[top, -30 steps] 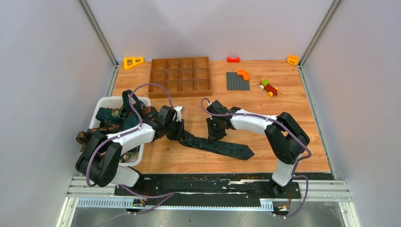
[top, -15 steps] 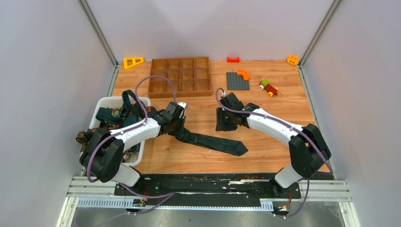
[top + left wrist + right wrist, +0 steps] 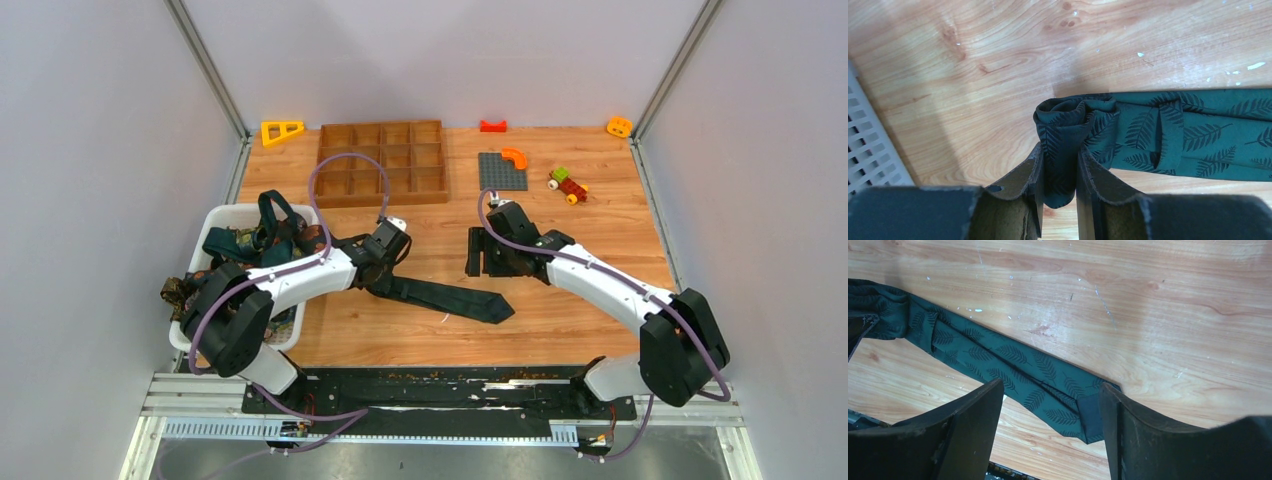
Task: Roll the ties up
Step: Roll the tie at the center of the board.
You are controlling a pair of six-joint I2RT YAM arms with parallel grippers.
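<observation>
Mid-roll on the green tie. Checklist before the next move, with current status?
1. Left gripper clamped on the rolled end of the leaf-print tie: ok.
2. Right gripper open: ok.
3. Right gripper apart from the tie in the top view: ok.
4. Unrolled length lies straight on the table, wide tip flat: ok.
5. Roll tight and even: cannot tell; only its end shows past the fingers.
</observation>
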